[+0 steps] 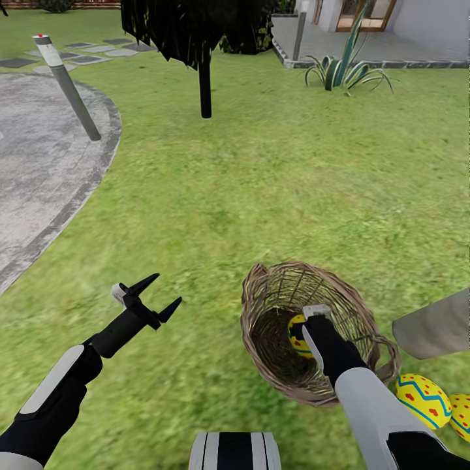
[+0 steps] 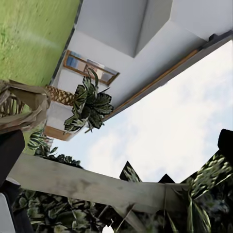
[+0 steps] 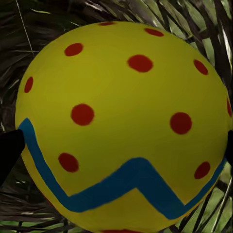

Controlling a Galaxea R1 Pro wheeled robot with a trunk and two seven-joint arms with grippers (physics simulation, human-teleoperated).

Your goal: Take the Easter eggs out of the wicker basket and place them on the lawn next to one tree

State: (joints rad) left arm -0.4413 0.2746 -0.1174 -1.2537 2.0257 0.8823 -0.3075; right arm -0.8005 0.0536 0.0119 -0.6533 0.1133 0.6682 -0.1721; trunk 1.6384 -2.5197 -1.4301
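Observation:
The wicker basket (image 1: 365,313) stands upright on the lawn (image 1: 261,196) at the lower right of the head view. One yellow Easter egg (image 1: 296,339) with red dots sits inside it. My right gripper (image 1: 303,333) reaches into the basket. In the right wrist view that egg (image 3: 121,121) is very close, and the gripper (image 3: 119,145) is open with a dark fingertip at each side of it. Two more eggs (image 1: 423,399) (image 1: 461,414) lie on the grass beside the pale tree trunk (image 1: 434,326). My left gripper (image 1: 153,297) hangs open and empty over the grass, left of the basket.
A grey stone patio (image 1: 39,163) with a leaning post (image 1: 68,88) lies at the left. A thin dark-trunked tree (image 1: 205,85) stands ahead, and a spiky plant (image 1: 346,65) and a house terrace at the back right. The left wrist view has a pale trunk (image 2: 97,187), a palm (image 2: 90,104) and sky.

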